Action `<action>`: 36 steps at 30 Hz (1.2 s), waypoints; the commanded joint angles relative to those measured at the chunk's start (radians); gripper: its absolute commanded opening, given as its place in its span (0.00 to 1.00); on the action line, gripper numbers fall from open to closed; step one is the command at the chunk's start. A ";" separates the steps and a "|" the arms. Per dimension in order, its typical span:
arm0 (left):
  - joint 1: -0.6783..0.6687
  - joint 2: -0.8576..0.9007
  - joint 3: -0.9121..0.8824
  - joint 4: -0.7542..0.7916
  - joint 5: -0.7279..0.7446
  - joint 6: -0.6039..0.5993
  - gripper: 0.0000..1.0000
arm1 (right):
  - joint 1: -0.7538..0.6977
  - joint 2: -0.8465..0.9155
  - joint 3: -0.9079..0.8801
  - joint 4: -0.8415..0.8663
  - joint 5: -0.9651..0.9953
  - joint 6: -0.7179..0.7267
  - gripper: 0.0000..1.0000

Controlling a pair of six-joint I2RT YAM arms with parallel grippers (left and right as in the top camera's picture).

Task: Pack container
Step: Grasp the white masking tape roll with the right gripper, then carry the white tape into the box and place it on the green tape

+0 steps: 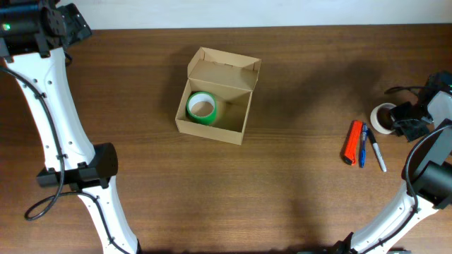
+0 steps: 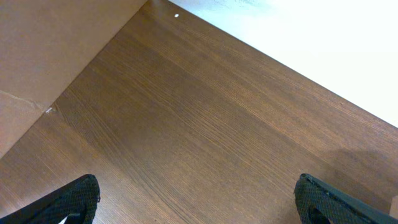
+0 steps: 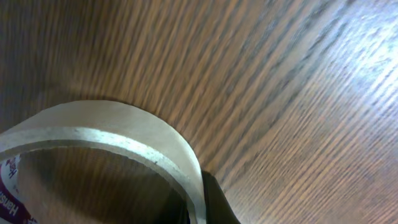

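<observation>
The container (image 1: 209, 132) is a tan cardboard box at the table's middle back, its flap lid standing open at the far side. A green tape roll (image 1: 203, 108) lies inside it at the left. A white tape roll (image 1: 382, 117) lies at the far right of the table. My right gripper (image 1: 404, 120) is at that roll. In the right wrist view the roll's wall (image 3: 124, 134) sits between the fingers (image 3: 199, 205), one inside and one outside. My left gripper (image 2: 196, 199) is open and empty over bare wood at the back left, far from the box.
An orange box cutter (image 1: 352, 142), a blue pen (image 1: 363, 144) and a black-and-white pen (image 1: 377, 152) lie side by side left of the white roll. The table's back edge runs along the top. A tan panel (image 2: 43, 56) stands left of my left gripper.
</observation>
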 commanded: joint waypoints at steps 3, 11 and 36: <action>0.003 -0.013 -0.003 -0.002 -0.010 0.008 1.00 | 0.050 -0.070 0.073 -0.088 -0.056 -0.225 0.04; 0.003 -0.013 -0.003 -0.002 -0.010 0.008 1.00 | 0.310 -0.417 0.325 -0.236 -0.063 -0.385 0.04; 0.003 -0.013 -0.003 -0.002 -0.010 0.008 1.00 | 1.128 -0.093 0.457 -0.109 0.038 -0.458 0.04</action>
